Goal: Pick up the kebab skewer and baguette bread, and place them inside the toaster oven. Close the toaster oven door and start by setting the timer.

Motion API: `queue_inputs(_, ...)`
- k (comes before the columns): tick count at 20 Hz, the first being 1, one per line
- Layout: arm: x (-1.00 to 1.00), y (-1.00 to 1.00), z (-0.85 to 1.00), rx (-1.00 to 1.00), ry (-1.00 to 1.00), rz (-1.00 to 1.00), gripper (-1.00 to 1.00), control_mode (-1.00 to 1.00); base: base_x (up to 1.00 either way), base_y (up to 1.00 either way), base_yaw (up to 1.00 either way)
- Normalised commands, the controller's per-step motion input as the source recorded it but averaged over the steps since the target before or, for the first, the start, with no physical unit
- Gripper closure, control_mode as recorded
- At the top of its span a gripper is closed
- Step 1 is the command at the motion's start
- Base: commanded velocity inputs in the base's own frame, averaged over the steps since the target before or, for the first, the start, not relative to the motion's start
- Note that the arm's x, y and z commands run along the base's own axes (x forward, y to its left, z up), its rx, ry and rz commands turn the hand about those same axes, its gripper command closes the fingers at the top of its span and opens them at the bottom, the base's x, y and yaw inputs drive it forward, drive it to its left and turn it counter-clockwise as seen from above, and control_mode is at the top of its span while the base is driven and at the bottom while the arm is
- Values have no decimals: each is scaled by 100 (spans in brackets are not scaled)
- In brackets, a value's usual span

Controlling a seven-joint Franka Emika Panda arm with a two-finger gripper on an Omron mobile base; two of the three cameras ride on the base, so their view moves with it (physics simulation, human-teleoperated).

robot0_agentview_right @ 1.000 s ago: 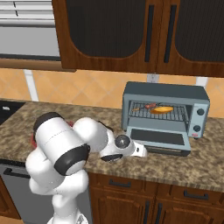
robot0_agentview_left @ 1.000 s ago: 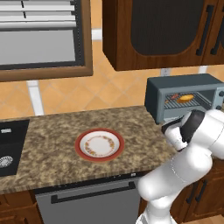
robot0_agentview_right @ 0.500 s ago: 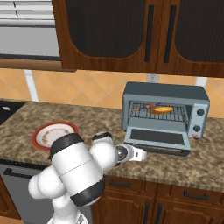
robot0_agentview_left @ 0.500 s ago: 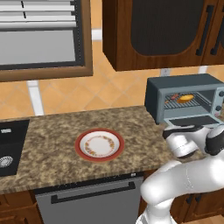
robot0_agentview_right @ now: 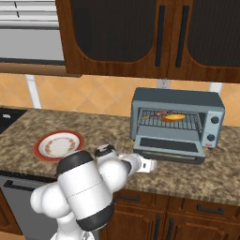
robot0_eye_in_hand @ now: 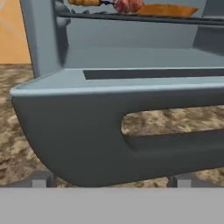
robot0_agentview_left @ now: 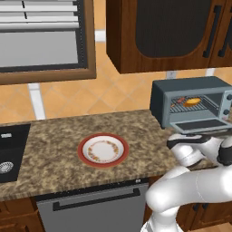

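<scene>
Tool (robot0_eye_in_hand: 111,180) spread wide, nothing between its tips, low in front of the toaster oven door (robot0_eye_in_hand: 131,131) and level with the dark bar handle. In the right base view the tool (robot0_agentview_right: 149,165) sits just off the door's front lip, near the table's front edge. Door (robot0_agentview_right: 169,146) hangs dropped open, flat. Toaster oven (robot0_agentview_right: 176,123) stands at the table's back right. On its wire rack: baguette bread (robot0_agentview_right: 173,117) (golden-orange) with kebab skewer (robot0_agentview_right: 158,114) beside it, close together. Plate (robot0_agentview_right: 59,145) lies well apart, toward the left.
</scene>
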Motion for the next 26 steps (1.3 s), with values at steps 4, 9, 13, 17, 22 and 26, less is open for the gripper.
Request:
queue_inputs(4,9,-60,100,0,0,-1,-100,-100,0,0,0)
queue_inputs(9,0,-62,100,0,6,-1,-100,-100,0,0,0)
queue_inputs(13,0,-78,100,0,21,0,-100,-100,0,0,0)
queue_inputs(17,7,-72,100,0,32,0,-100,-100,0,0,0)
queue_inputs(22,59,-15,65,4,27,0,-100,-100,0,0,0)
queue_inputs(26,67,0,15,11,20,1,-100,-100,0,0,0)
